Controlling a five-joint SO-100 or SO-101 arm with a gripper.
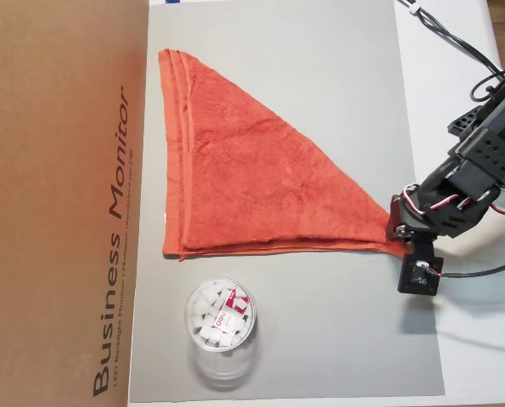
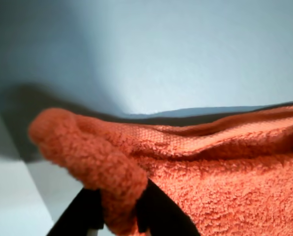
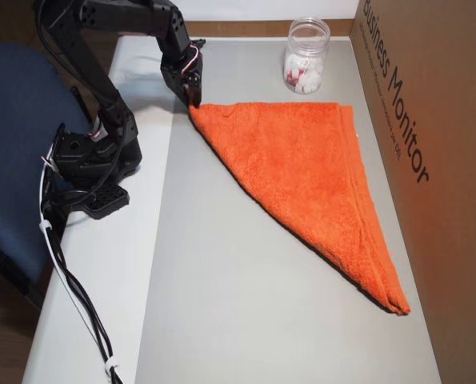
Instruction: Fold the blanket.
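Blanket corner: fills the wrist view, bunched between two dark fingers (image 2: pixel 158 211).
Tool (image 1: pixel 398 231): clamped on that corner.
Blanket (image 1: pixel 244 170): folded into a triangle, flat on the grey surface (image 1: pixel 337 76).
Cup (image 1: pixel 220 322): beside one of the blanket's shorter edges, apart.

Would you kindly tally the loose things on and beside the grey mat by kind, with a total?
Orange towel, folded into a triangle: 1
Clear plastic cup holding small white pieces: 1
Cardboard box printed "Business Monitor": 1
Total: 3

The gripper pinches one towel corner, seen closest in the wrist view.
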